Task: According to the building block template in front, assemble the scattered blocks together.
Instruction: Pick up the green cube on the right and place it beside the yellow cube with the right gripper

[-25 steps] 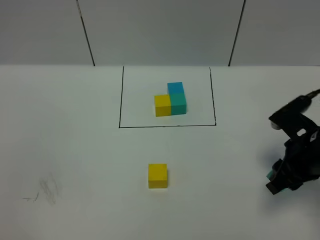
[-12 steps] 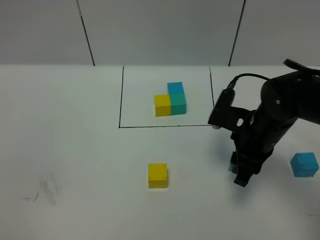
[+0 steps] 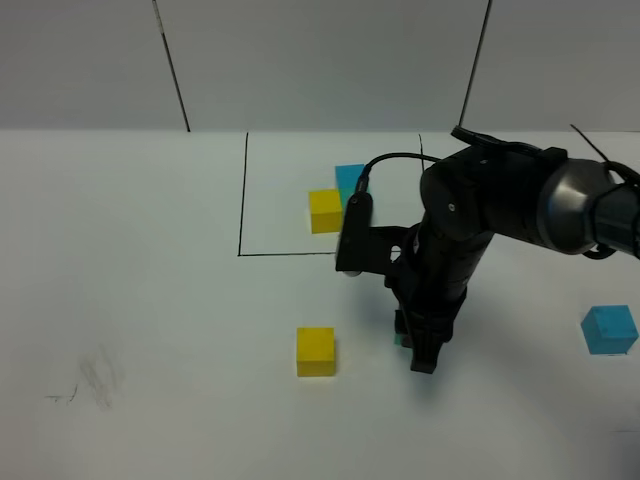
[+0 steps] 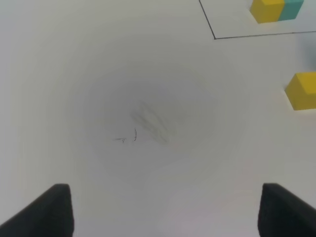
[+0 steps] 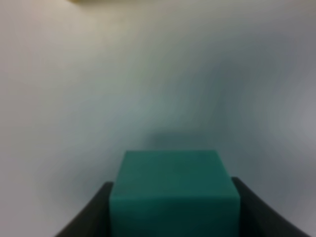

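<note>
The building block template sits inside the black drawn rectangle, and my right arm hides its teal cube. It also shows in the left wrist view. The loose yellow cube lies in front of the rectangle and also shows in the left wrist view. My right gripper is shut on the teal cube, just right of the yellow cube and close over the table; only a sliver of teal shows from above. The loose blue cube lies far right. My left gripper is open and empty over bare table.
The white table has faint pencil smudges at front left, which the left wrist view also shows. A grey panelled wall stands behind. My right arm's dark body looms over the rectangle's right corner.
My right arm has swung left from the table's right edge with the teal cube and now stands beside the loose yellow cube. The blue cube it left behind came into view.
</note>
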Tool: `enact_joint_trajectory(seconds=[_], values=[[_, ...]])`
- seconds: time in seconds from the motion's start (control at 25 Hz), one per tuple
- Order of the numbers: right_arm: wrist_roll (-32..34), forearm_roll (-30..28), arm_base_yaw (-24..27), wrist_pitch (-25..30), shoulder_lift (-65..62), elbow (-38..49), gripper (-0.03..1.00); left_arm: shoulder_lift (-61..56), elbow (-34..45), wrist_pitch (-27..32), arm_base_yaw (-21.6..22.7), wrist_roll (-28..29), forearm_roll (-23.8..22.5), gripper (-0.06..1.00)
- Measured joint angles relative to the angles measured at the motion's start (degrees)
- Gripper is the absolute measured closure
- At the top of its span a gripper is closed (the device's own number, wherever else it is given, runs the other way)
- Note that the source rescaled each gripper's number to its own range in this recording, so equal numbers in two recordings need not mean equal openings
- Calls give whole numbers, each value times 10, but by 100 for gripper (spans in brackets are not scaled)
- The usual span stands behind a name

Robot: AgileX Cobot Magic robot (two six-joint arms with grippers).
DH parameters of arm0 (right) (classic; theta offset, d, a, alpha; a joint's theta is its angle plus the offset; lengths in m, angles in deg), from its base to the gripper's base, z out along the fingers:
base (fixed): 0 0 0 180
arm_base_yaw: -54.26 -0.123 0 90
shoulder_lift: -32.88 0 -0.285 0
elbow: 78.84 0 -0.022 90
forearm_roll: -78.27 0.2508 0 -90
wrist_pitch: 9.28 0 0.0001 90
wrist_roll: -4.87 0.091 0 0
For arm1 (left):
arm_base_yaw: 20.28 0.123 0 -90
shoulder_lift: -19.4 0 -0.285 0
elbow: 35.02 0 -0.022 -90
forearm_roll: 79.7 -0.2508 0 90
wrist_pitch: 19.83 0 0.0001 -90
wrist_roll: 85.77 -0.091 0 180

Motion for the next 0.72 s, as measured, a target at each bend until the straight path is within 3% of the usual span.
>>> enact_joint_trajectory(seconds=[0.24,0.72], values=[[-32,0,-34,0,18,-24,70,0,0,0,0,0,0,18],[-85,2,-51,-26,24,-24,70,0,0,0,0,-3,0,18]])
